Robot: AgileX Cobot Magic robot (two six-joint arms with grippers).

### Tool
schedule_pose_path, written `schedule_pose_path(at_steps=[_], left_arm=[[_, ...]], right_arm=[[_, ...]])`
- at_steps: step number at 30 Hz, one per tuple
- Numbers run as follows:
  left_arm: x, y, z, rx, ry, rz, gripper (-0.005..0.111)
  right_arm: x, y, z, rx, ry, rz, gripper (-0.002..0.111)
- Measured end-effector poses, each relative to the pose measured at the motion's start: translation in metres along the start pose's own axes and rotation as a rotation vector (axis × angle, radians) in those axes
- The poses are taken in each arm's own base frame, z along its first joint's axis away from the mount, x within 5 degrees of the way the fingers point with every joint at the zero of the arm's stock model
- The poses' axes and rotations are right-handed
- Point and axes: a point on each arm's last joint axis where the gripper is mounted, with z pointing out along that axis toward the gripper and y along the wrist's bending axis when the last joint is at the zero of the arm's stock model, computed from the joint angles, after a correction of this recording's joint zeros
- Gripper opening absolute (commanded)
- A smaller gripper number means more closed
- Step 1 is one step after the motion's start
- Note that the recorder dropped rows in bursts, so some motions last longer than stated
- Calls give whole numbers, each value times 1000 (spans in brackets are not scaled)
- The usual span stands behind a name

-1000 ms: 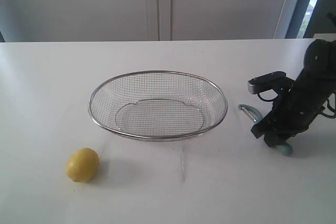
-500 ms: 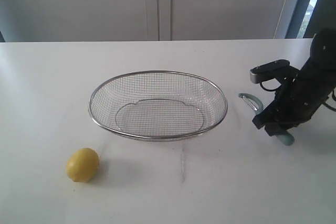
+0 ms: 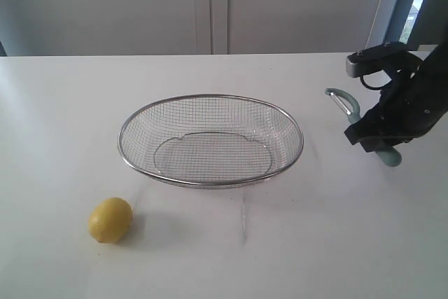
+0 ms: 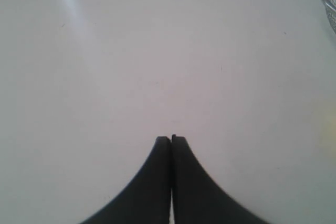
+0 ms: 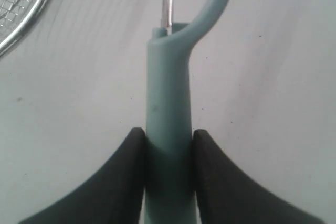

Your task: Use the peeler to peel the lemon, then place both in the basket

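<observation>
The right pincer (image 5: 168, 136) is clamped on the peeler (image 5: 167, 87) handle, beside the basket (image 3: 210, 96); the left pincer (image 4: 171, 139) is pressed together, holding nothing.

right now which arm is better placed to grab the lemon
Left. The left gripper is shut and empty, and the lemon lies on its side. The right gripper holds the peeler.

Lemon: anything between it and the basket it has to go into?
Nothing visible. The lemon lies on the bare table, off the front-left rim of the basket and apart from it. The basket holds nothing; only its rim has to be cleared.
</observation>
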Motion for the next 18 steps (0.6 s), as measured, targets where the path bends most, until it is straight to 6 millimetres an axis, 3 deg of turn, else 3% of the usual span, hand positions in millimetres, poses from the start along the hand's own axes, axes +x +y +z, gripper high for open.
schedule_pose_path(at_steps=[9,18], left_arm=[[0,0,0,0,0,0,0],[0,0,0,0,0,0,0]], right_arm=[[2,6,-41,12,-67,62,0],[6,8,-45,-5,-33,138,0]])
